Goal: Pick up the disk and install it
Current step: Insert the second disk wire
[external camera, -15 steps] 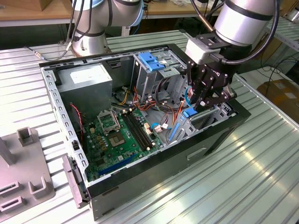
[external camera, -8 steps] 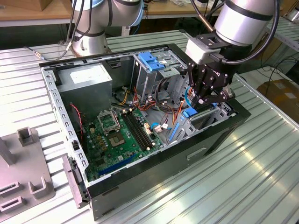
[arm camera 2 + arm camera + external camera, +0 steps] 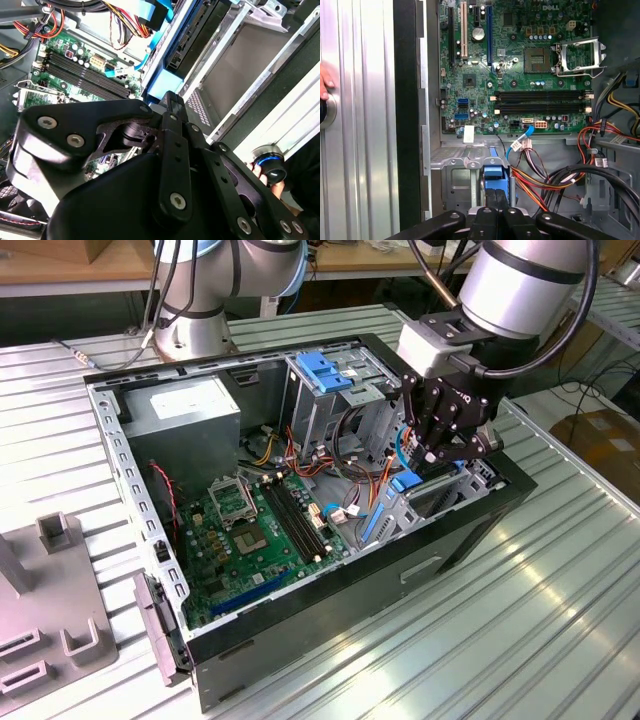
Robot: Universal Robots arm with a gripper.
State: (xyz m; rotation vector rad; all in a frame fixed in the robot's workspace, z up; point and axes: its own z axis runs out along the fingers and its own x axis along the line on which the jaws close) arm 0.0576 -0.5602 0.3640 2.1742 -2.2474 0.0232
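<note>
Below the fingers sits the disk.

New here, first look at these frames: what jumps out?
The open computer case lies on its side on the ribbed metal table, its green motherboard bare. The black gripper reaches down into the case's end at the exterior view's right, at a blue plastic piece in the lower drive bay. A blue bracket tops the tall drive cage behind it, and fingers rest by a knob on the table.
</note>
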